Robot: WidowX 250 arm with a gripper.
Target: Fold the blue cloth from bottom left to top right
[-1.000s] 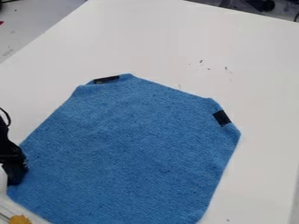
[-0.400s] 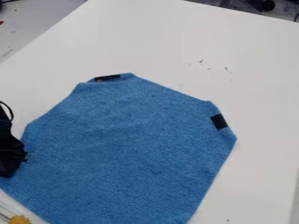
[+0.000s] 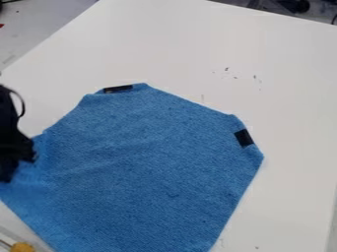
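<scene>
Blue cloth (image 3: 145, 172): lies on the white table (image 3: 289, 74), spread broad across the lower and middle part of the view, its bottom running out at the lower edge. Left part also reaches the view's left edge. Fold across to the top right: not made; most of the cloth is spread out.

Cloth, outline: top comes to a blunt corner left of the middle. From there one edge slopes down to the right, to a second blunt corner, then turns down past the right side. Upper left edge slants down toward the gripper. Faint creases run over the left half.

Cloth, markings: one dark patch (image 3: 118, 89) along the top left edge, a second dark patch (image 3: 244, 138) near the right edge.

Gripper (image 3: 8, 172): black, at the left edge of the view, in front of the cloth's left part. Grip state: cannot tell whether it is released or clenched, nor whether it grasps the cloth. A thin black cable (image 3: 23, 104) loops out beside the arm, above the gripper in view.

Surroundings: small dark specks (image 3: 226, 69) on the table, up and right of the cloth. Yellow object (image 3: 22, 247) in the bottom left corner, near the cloth's lower left edge.
</scene>
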